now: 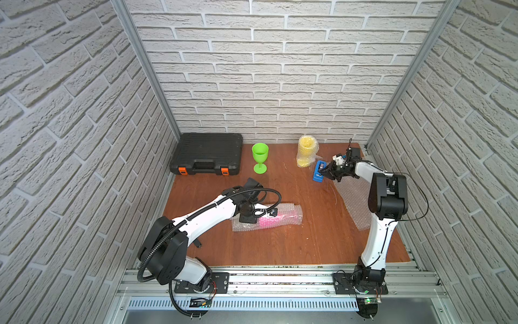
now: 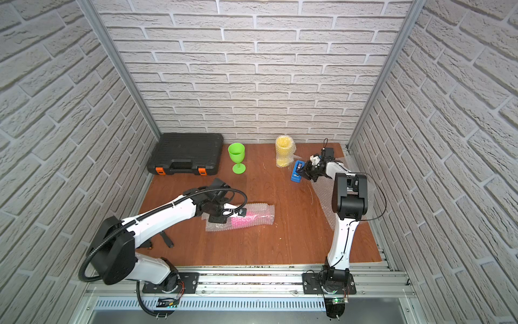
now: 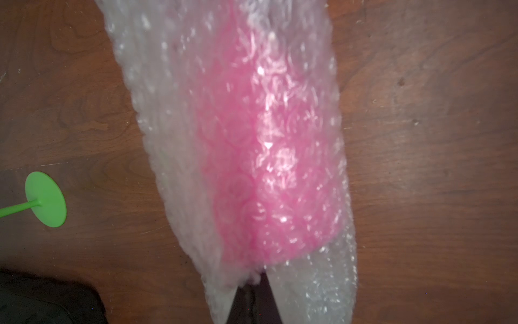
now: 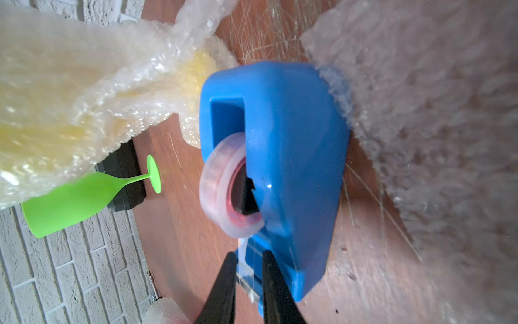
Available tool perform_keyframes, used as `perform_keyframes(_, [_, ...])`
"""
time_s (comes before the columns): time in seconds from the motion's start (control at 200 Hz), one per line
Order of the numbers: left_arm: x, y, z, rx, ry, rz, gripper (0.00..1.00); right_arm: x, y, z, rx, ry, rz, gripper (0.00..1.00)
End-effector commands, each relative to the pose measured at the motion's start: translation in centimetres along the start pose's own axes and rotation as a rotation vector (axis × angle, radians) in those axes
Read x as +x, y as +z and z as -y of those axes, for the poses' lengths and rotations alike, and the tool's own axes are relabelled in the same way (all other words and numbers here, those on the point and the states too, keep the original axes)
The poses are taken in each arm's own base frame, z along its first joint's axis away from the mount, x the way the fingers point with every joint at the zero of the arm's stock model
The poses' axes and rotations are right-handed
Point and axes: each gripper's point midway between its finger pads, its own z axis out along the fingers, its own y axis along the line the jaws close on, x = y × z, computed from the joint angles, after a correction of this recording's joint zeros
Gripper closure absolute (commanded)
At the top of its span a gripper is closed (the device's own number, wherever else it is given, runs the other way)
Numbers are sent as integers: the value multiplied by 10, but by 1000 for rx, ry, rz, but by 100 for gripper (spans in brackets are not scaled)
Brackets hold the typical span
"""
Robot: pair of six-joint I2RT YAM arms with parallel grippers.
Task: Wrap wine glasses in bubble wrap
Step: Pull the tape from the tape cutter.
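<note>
Goblets are spread around the wooden table [image 1: 294,246], so here's the rundown. First, the pink goblet [image 1: 276,222] is lying on its side near the middle, rolled up in bubble wrap [image 1: 291,212]. The left gripper [image 3: 259,280] is closed up tight right at one end of that bundle, but I honestly can't tell if it's got any film pinched. Over at the back the yellow goblet [image 1: 306,153] stands upright, also bundled in bubble wrap. Then the green goblet [image 1: 260,157] stands bare between it and a black tool case [image 1: 207,154]. Meanwhile the right gripper [image 4: 248,269] is nosed up to the blue tape dispenser [image 1: 318,171] just beside the yellow one, jaws a little apart around the tape end at the cutter. One spare sheet [image 1: 353,202] lies flat under the right arm.
</note>
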Motion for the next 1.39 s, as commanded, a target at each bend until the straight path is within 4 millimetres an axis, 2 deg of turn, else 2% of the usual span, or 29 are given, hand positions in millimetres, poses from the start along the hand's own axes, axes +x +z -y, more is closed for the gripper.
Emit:
perform_keyframes(0.0, [3,7,9,33,9,-15,100,3,10,-4,-63,15,-30,81])
perform_keyframes(0.32, [3,8,10,41,6,-16,100,6,16,7,-38,41,-43,85])
perform_keyframes(0.44, [3,8,9,41,5,-16,100,6,16,10,-22,42,-37,89])
perform_keyframes(0.54, [2,8,10,42,7,-16,100,4,11,2,-45,39,-22,97])
perform_keyframes(0.775, [2,8,10,40,7,-15,100,8,-17,-28,-101,22,20,97])
perform_keyframes(0.91, [2,7,9,40,6,-12,100,23,-30,-37,-123,29,15,97])
perform_keyframes(0.945, [2,7,10,42,6,-12,100,29,-28,-32,-120,45,1,97])
perform_keyframes(0.955, [2,8,10,43,6,-13,100,29,-35,-40,-130,30,13,97])
perform_keyframes(0.995, [1,8,10,45,5,-11,100,35,-39,-42,-135,29,11,97])
perform_keyframes(1.245, [-1,7,11,51,7,-7,100,81,-53,-38,-140,47,-23,97])
perform_keyframes(1.39, [-2,8,13,58,11,-8,100,111,-56,-29,-116,52,-51,97])
